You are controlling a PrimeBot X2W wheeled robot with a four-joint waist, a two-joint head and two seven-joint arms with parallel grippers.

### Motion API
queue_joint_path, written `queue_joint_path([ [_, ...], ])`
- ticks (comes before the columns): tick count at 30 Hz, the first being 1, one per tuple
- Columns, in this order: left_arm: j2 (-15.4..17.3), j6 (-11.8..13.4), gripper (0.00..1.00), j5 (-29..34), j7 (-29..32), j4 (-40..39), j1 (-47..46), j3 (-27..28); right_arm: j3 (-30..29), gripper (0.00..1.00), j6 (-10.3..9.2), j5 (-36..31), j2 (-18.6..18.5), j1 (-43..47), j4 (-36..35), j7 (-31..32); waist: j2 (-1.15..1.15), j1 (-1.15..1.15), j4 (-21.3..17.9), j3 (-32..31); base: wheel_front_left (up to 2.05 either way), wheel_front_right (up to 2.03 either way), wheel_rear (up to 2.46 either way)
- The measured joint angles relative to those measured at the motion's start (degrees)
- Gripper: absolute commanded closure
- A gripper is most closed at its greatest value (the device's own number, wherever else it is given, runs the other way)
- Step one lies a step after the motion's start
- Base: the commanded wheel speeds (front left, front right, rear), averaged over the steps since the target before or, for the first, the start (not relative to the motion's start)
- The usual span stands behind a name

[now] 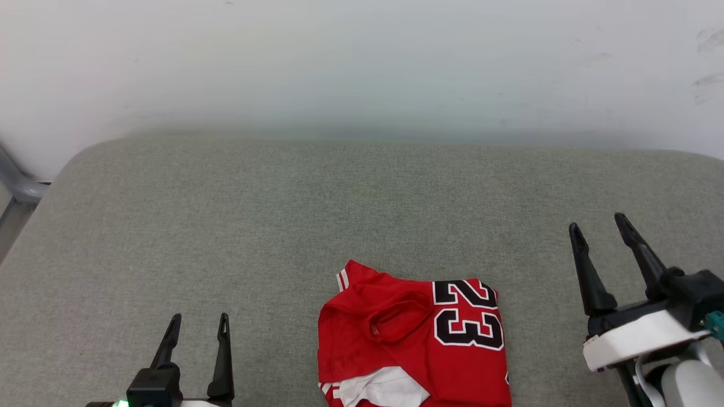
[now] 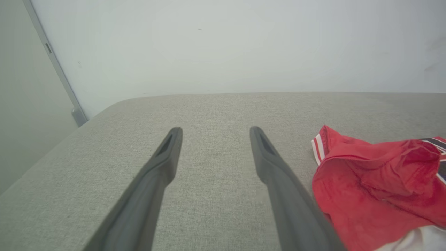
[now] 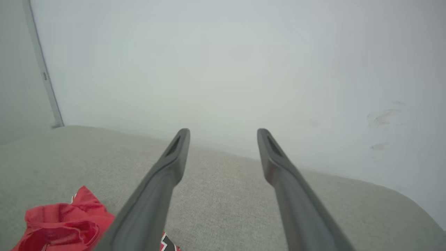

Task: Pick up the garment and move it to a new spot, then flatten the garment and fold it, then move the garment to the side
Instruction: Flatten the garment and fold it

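The garment [image 1: 396, 345] lies folded into a compact, roughly square bundle on the grey fabric cushion [image 1: 226, 215], close to its near edge and a little right of the middle. A black, white-outlined "23" runs sideways across the bundle's right part, a patch of white sleeve shows along its near side, and a bit of red-and-white striped trim sticks out at its far-left corner. The left gripper [image 1: 201, 317] hovers over the near-left part of the cushion, its jaws released and spread with nothing between them; in the left wrist view [image 2: 215, 129] the red cloth [image 2: 366, 181] lies just beside the right-hand finger, not between the two. The right gripper [image 1: 598, 221] stands off the bundle's right side, towards the cushion's right edge, jaws likewise released and empty [image 3: 223, 131], the shirt [image 3: 59, 223] well clear of them. A pale wall [image 1: 362, 56] rises behind the cushion's far edge.
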Motion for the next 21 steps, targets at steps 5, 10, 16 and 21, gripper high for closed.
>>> queue_joint_path([
  [5, -0.02, -0.01, 0.0, 0.05, 0.0, -0.63, 0.2, -0.05, -5.27, 0.0, -0.01, -3.46, 5.54, 5.78, -4.34, -0.98, 0.0, 0.0, -0.53, -0.31, 0.0, 0.0, 0.0],
  [10, -0.02, -0.01, 0.0, 0.08, 0.0, -1.13, 0.63, -0.1, -8.11, 0.0, -0.01, -4.85, 9.12, 11.15, -6.91, -1.21, 0.0, 0.0, -0.87, -0.55, 0.0, 0.0, 0.0],
  [16, -0.04, -0.07, 0.0, 0.07, 0.0, -1.98, 0.91, -0.58, -8.83, 0.0, -0.01, -4.64, 10.85, 14.94, -8.77, -1.24, 0.0, 0.0, -1.28, -0.82, 0.0, 0.0, 0.0],
  [21, -0.08, -0.05, 0.0, 0.04, 0.0, -2.43, 1.46, -0.89, -8.81, 0.0, -0.01, -4.6, 11.29, 16.94, -9.29, -1.24, 0.0, 0.0, -1.24, -1.05, 0.0, 0.0, 0.0],
])
